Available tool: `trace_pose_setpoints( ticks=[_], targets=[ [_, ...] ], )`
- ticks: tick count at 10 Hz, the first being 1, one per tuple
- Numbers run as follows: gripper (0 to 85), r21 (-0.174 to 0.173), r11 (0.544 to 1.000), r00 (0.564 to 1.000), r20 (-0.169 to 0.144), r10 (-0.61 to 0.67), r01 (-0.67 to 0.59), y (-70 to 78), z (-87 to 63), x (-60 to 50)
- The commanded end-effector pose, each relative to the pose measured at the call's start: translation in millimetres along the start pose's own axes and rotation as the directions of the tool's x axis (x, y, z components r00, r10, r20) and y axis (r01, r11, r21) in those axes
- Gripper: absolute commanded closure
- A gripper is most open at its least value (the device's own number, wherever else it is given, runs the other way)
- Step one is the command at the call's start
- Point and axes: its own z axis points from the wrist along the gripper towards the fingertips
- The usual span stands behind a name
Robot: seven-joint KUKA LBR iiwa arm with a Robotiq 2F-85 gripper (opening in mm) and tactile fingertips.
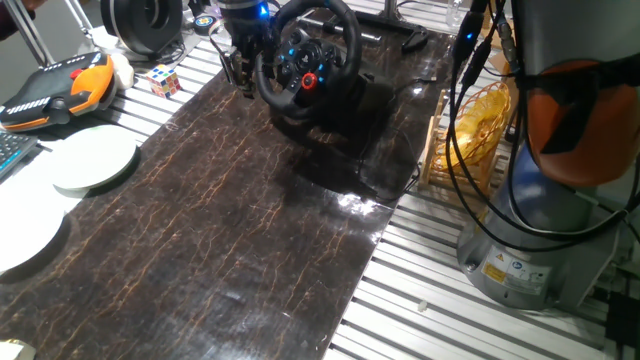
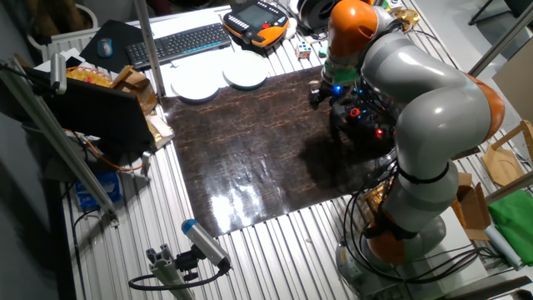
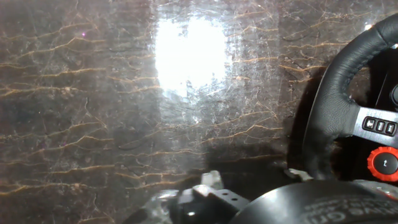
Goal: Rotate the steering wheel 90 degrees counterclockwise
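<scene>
The steering wheel (image 1: 305,55) is black with a thick round rim, blue-lit and red hub buttons, and a black base. It stands at the far end of the dark marbled mat (image 1: 230,220). It also shows in the other fixed view (image 2: 366,117), partly hidden by my arm. My gripper (image 1: 240,78) hangs just left of the rim's left side, fingers pointing down and wide apart, holding nothing. In the hand view the rim (image 3: 339,93) and a red button fill the right edge. A metal fingertip (image 3: 205,194) shows at the bottom.
Two white plates (image 1: 95,160) (image 1: 25,235) lie left of the mat. An orange-black pendant (image 1: 60,90), a Rubik's cube (image 1: 165,80) and a black ring device (image 1: 145,22) sit at the far left. A gold wire basket (image 1: 475,120) and my arm's base (image 1: 540,230) stand at the right.
</scene>
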Motion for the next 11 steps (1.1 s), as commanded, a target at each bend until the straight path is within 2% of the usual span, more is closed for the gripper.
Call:
trace_pose_setpoints(
  ticks=[1, 2, 5, 11],
  targets=[
    [84.3, -0.016, 1.0, 1.0, -0.001, 0.011, -0.011, -0.7, 0.6, -0.1],
    [84.3, -0.027, 1.0, 1.0, -0.003, 0.014, -0.014, -1.7, 1.4, -0.5],
    [84.3, -0.019, 1.0, 1.0, 0.006, 0.013, -0.013, -2.6, 4.2, -3.1],
    [84.3, 0.017, 0.989, 0.988, 0.028, 0.15, -0.15, -4.5, 9.0, -7.5]
  ],
)
